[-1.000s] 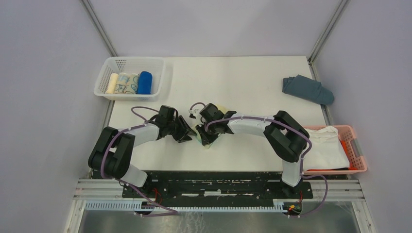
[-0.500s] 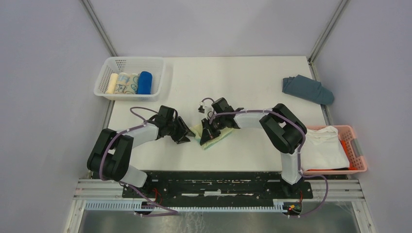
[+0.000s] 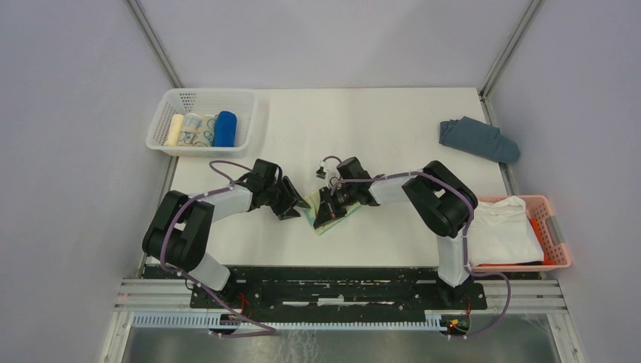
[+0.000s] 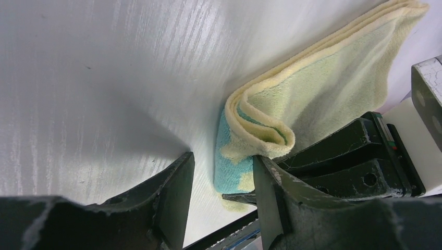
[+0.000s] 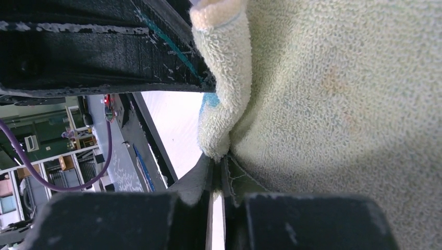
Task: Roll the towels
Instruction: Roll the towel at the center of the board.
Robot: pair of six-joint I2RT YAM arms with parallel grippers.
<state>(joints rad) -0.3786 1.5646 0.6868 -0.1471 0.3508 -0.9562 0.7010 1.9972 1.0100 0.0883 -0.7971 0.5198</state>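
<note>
A pale yellow towel with teal patches (image 3: pixel 326 224) lies folded on the table between both arms. In the left wrist view the towel (image 4: pixel 323 83) shows a looped fold at its near end. My left gripper (image 4: pixel 223 179) is open, the towel's teal end sitting in the gap and the right finger (image 4: pixel 268 192) touching the fold. My right gripper (image 5: pixel 218 165) is shut on a pinch of the towel (image 5: pixel 339 104) at its edge. From above, the left gripper (image 3: pixel 300 203) and right gripper (image 3: pixel 327 209) stand close together over the towel. A royal blue towel (image 3: pixel 224 128) lies rolled in the white basket.
The white basket (image 3: pixel 166 113) at the back left holds several rolled towels. A slate grey-blue cloth (image 3: pixel 478 138) lies at the back right. A pink basket (image 3: pixel 555 234) with a white cloth (image 3: pixel 503 231) stands at the right edge.
The right wrist has tilted back to the right, uncovering more of the towel. The left gripper has moved a little right, up to the towel's end, and opened slightly.
</note>
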